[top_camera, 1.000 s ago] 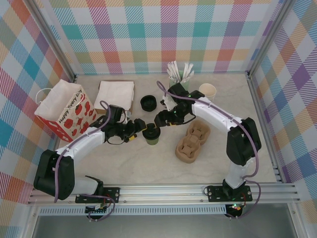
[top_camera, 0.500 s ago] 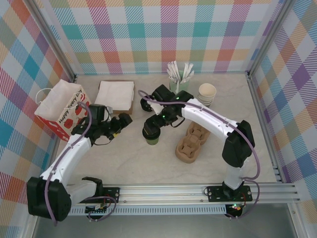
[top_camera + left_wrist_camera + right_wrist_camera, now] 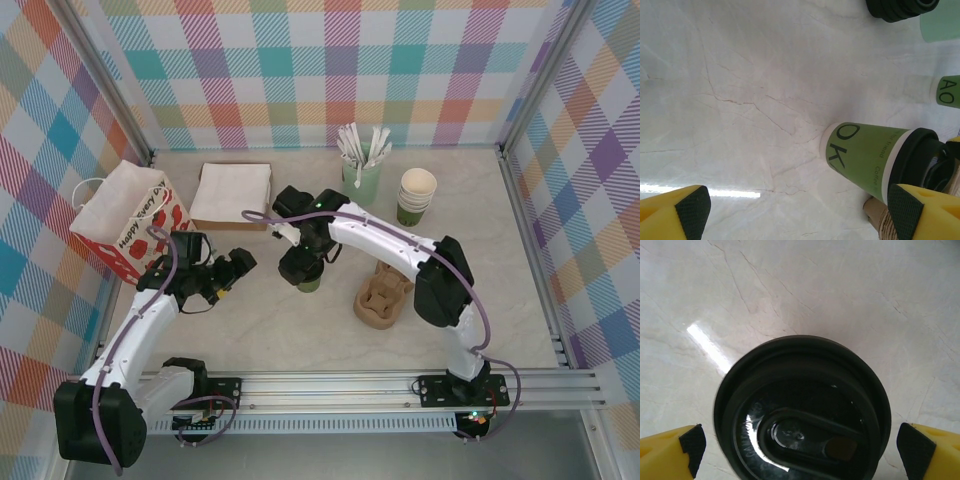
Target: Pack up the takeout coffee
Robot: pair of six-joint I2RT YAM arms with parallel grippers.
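One arm's [image 3: 375, 232] fingers [image 3: 670, 450] over takeout coffee [image 3: 802, 410]

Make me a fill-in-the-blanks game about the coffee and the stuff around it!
The lid on the takeout coffee is ___.
The right gripper hangs above that lid with jaws ___.
The paper bag stands to the ___ of the coffee.
The white stirrers stand in a pale ___ pot.
Missing words: black, open, left, green.
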